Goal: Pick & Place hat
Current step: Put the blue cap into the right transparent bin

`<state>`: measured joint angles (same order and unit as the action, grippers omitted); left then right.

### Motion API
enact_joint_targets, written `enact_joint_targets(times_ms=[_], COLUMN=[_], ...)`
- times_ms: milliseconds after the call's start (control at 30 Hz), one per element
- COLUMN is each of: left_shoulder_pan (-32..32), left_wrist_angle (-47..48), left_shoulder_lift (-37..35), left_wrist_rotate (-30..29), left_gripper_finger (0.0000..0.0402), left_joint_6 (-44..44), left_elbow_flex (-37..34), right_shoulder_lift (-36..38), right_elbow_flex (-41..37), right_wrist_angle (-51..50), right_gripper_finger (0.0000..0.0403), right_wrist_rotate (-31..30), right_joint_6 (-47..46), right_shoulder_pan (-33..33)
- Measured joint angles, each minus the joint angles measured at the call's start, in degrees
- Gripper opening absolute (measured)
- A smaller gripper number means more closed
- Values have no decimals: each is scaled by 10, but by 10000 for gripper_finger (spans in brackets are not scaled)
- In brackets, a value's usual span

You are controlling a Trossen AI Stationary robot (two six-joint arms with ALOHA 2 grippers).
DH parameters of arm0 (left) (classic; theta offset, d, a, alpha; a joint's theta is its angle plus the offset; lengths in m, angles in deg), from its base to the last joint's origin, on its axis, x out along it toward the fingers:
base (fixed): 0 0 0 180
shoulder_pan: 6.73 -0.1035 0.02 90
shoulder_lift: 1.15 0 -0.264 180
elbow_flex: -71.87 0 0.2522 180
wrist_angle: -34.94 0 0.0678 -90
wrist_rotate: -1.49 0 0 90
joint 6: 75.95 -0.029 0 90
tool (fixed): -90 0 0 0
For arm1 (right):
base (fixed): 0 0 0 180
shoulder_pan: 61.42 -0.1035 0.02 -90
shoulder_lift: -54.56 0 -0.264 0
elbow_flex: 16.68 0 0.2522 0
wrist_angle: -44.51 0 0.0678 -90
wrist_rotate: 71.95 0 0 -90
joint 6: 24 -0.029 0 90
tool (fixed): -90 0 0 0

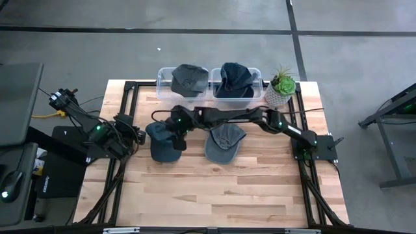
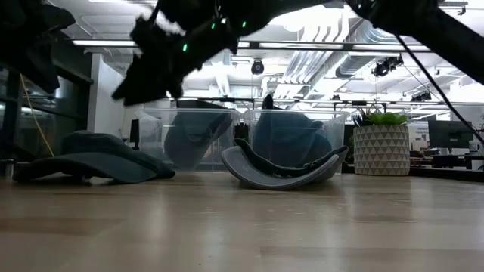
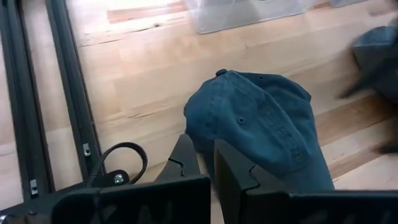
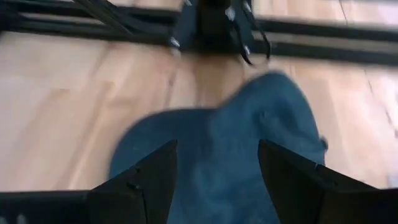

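A blue cap (image 1: 162,148) lies crown up on the wooden table, left of centre; it also shows in the low view (image 2: 91,160) and both wrist views (image 3: 261,124) (image 4: 230,162). My right gripper (image 4: 217,168) is open and hangs above this cap (image 1: 177,135), its fingers both over it and clear of it. My left gripper (image 3: 206,155) is shut and sits just off the cap's left edge (image 1: 136,136), apart from it. A grey cap (image 1: 224,144) rests upside down on its crown (image 2: 283,172) to the right.
Two clear bins stand at the table's far edge: the left one (image 1: 161,83) holds a dark grey hat (image 1: 188,79), the right one (image 1: 259,83) a blue hat (image 1: 235,79). A potted plant (image 1: 281,90) stands at the far right. Bare wood fills the near half.
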<state>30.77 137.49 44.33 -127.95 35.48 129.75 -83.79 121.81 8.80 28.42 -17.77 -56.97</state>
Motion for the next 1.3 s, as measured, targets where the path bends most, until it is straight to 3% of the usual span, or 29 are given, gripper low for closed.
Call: enact_joint_targets(times_ms=[333,533,1300], left_shoulder_pan=[0,0,0], left_wrist_angle=[-11,-34,-39], left_shoulder_lift=[-5,-4,-4], left_wrist_rotate=[0,12,19], left_gripper_finger=[0,0,0], left_joint_6=[-22,-55,-64], left_elbow_flex=[0,0,0], right_shoulder_lift=[-51,-63,-90], right_elbow_flex=[0,0,2], right_wrist_angle=[46,55,44], right_gripper_finger=[216,216,216], right_wrist_rotate=[-40,-111,-67], right_joint_6=[17,15,-39], right_shoulder_pan=[-22,-26,-22])
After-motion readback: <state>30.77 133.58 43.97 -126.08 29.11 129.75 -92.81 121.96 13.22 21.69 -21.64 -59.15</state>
